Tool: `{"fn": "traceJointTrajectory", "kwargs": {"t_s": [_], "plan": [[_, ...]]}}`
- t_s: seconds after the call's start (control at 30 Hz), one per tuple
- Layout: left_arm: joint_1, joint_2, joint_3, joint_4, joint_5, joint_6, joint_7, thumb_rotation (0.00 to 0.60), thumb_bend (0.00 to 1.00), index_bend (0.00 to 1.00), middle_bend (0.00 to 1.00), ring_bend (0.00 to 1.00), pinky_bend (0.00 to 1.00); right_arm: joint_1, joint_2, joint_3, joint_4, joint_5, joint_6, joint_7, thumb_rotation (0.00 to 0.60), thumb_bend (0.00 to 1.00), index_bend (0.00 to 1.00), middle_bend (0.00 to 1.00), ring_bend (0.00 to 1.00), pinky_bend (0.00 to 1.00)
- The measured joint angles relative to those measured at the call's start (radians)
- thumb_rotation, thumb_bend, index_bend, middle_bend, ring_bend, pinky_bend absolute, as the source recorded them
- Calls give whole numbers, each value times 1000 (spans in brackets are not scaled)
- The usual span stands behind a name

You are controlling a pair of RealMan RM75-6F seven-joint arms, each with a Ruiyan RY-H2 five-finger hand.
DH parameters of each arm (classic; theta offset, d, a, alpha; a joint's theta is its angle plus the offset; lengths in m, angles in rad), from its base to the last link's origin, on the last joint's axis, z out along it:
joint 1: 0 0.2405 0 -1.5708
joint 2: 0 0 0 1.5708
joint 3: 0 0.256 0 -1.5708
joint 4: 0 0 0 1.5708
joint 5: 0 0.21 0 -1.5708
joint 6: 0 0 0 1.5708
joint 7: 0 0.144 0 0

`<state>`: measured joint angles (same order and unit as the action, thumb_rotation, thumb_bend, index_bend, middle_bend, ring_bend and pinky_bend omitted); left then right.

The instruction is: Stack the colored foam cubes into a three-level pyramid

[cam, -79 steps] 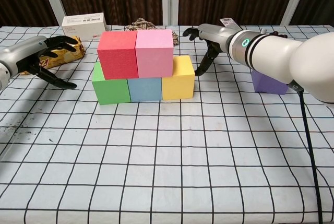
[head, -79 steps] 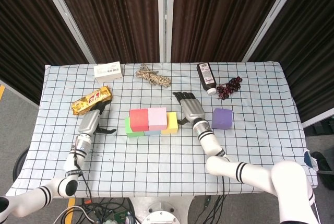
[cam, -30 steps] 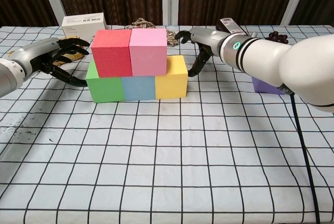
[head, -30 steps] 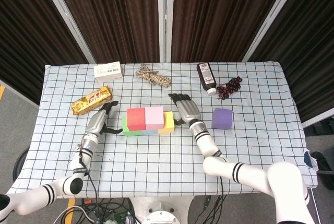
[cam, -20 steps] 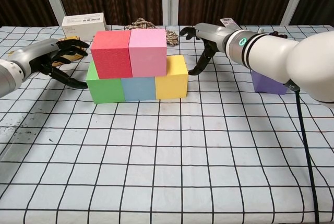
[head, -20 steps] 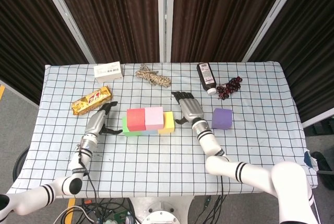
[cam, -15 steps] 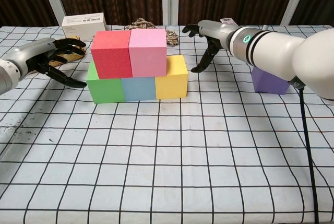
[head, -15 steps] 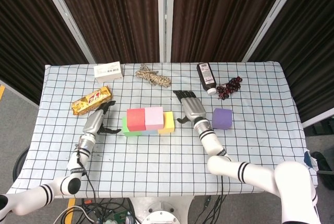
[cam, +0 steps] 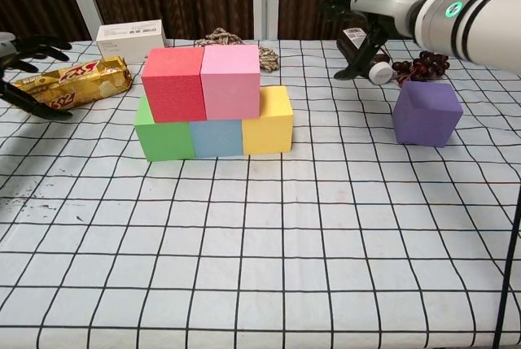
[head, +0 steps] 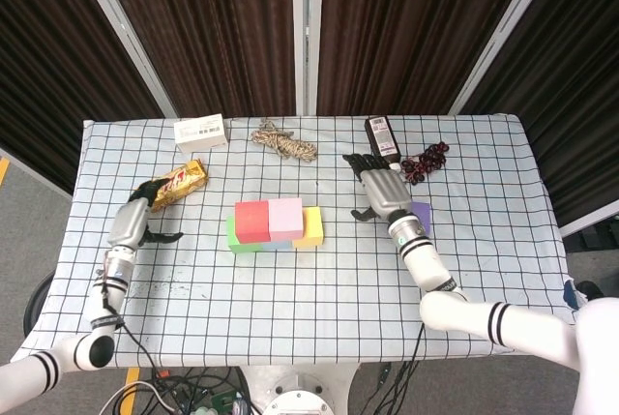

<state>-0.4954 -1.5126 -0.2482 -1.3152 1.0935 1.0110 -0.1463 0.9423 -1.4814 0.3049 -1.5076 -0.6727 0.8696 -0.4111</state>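
Green (cam: 167, 139), blue (cam: 216, 137) and yellow (cam: 273, 125) cubes form a row mid-table. On that row stand a red cube (cam: 175, 80) and a pink cube (cam: 232, 79), side by side. A purple cube (cam: 426, 113) sits alone on the cloth to the right. My right hand (cam: 362, 15) hovers open behind and left of it, holding nothing; in the head view this hand (head: 384, 192) partly covers the purple cube (head: 422, 212). My left hand (head: 131, 222) is open far left of the stack (head: 276, 224), near the table's left edge.
A gold candy bar (head: 179, 183) lies just behind my left hand. At the back are a white box (head: 200, 132), a rope coil (head: 283, 141), a black bottle (head: 381, 138) and dark beads (head: 426, 161). The checked cloth (head: 319, 289) covers the table.
Both hands have drawn away from the stack: the left one went left to the table edge, the right one rose and moved right toward the purple cube. The stacked cubes shifted slightly left.
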Motion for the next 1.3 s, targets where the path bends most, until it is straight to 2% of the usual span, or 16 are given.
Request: {"fn": "traceJointTrajectory", "kwargs": {"t_s": [0.27, 0.43, 0.53, 0.63, 0.87, 1.17, 1.3], "plan": [[68, 120, 29, -98, 60, 105, 42, 600, 0, 99, 93, 0, 107, -48, 207, 7, -235, 22, 98, -38, 600, 15, 0, 99, 0, 0], [104, 149, 66, -99, 153, 179, 40, 600, 0, 99, 93, 0, 106, -63, 271, -37, -300, 65, 135, -120, 600, 0, 0, 120, 0, 0], [134, 164, 89, -96, 201, 227, 16, 600, 0, 99, 93, 0, 107, -68, 285, -76, -329, 127, 157, -162, 600, 0, 0, 81, 0, 0], [157, 177, 105, -106, 224, 253, -6, 600, 0, 99, 92, 0, 106, -86, 270, -103, -332, 150, 191, -162, 600, 0, 0, 66, 0, 0], [172, 210, 136, -159, 245, 253, 31, 600, 0, 99, 93, 0, 106, -103, 214, -145, -274, 172, 200, -163, 600, 0, 0, 121, 0, 0], [177, 198, 137, -162, 237, 244, 44, 600, 0, 99, 93, 0, 106, -94, 120, -175, -178, 202, 205, -211, 600, 9, 0, 129, 0, 0], [184, 188, 137, -154, 231, 250, 46, 600, 0, 99, 93, 0, 106, -87, 73, -185, -125, 202, 222, -247, 600, 45, 0, 144, 0, 0]]}}
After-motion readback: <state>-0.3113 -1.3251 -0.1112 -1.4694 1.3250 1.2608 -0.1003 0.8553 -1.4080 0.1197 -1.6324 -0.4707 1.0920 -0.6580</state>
